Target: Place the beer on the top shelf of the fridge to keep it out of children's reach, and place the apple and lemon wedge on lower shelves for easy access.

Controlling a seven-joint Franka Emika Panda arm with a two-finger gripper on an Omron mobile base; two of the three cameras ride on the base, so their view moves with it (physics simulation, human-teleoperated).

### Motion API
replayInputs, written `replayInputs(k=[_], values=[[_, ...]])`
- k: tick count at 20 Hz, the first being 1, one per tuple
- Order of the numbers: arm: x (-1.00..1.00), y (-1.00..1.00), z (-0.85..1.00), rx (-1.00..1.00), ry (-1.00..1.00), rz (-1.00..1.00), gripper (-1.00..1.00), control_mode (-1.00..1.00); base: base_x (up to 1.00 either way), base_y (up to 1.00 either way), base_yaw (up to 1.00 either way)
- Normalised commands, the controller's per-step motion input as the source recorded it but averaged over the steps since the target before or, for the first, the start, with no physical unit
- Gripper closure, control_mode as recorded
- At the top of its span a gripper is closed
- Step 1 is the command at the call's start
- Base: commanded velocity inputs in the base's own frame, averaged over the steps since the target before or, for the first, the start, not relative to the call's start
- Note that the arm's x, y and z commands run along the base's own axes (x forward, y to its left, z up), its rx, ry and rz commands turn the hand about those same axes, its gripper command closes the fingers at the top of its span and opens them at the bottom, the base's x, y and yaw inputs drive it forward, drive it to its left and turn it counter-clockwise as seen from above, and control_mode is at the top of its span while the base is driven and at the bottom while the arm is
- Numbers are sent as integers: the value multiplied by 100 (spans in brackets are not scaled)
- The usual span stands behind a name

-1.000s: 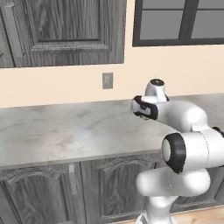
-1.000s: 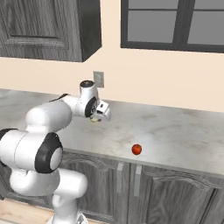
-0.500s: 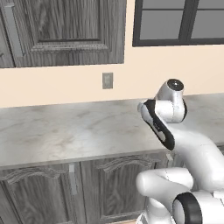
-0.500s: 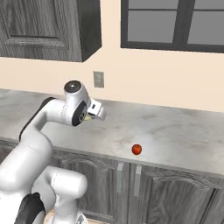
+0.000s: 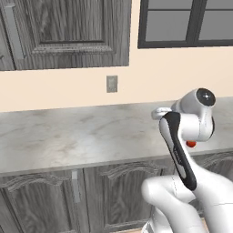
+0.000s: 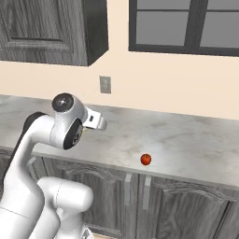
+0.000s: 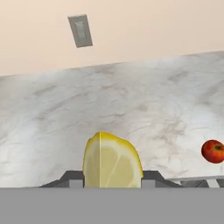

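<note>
Lemon wedge [image 7: 112,161]: pale yellow, cut face toward the hand camera, clamped between the two dark fingertips [image 7: 72,178] of the tool [image 7: 112,180]; raised clear of the desk [image 7: 131,105].
Tool: clenched on the lemon wedge; in the right base view, seen at the end of the white arm, above the desk's left half [image 6: 93,122].
Apple [image 6: 145,159]: small, red, glossy; resting on the marbled grey desk near its front edge, well apart from the tool; in the hand view, at the right edge [image 7: 213,151]; in the left base view, partly hidden behind the arm [image 5: 191,144].
Wall outlet [image 6: 105,84]: grey plate, on the beige wall above the desk.
Dark wood cabinets [image 5: 68,27]: above and below the desk.
</note>
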Motion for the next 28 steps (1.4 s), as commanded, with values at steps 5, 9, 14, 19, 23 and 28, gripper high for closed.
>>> replayInputs(k=[5,9,14,19,23,28], values=[[-33,13,51,-7,0,3,100,-100,0,0,0],[-36,8,27,-8,0,0,100,-100,0,0,0],[-34,0,5,-1,0,0,100,-100,0,0,0],[-22,0,0,0,0,0,100,-100,0,0,0],[-9,0,0,0,0,0,100,100,-12,-6,-1],[0,0,0,0,0,0,100,100,-20,-35,-9]])
